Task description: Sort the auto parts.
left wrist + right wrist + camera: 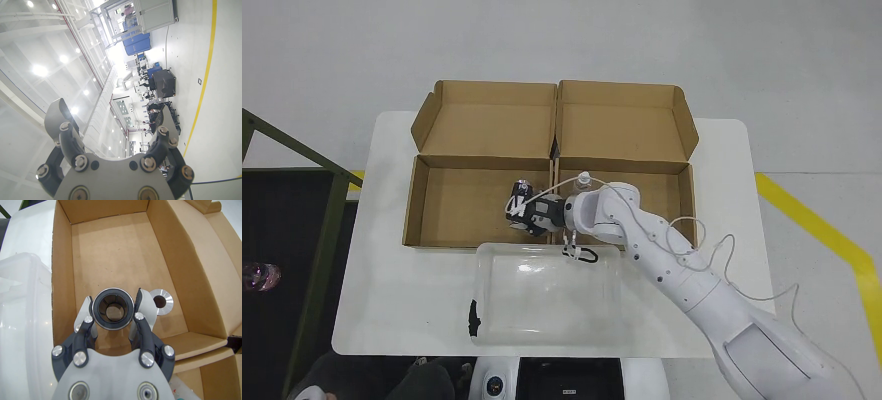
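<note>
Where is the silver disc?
In the right wrist view, the silver disc lies on the cardboard box's floor beside the right gripper holding a tube.

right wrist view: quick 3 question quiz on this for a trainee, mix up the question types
1. True or false: the right gripper is shut on a cylindrical sleeve.
2. Pick one: what lies on the floor of the cardboard box beside that gripper? A a silver disc with a centre hole; B a red plastic cap; C a coiled black hose.
3. Fill the gap: the left gripper, which points up into the room, is ____ and holds nothing.

Key: 1 true; 2 A; 3 open.
</note>
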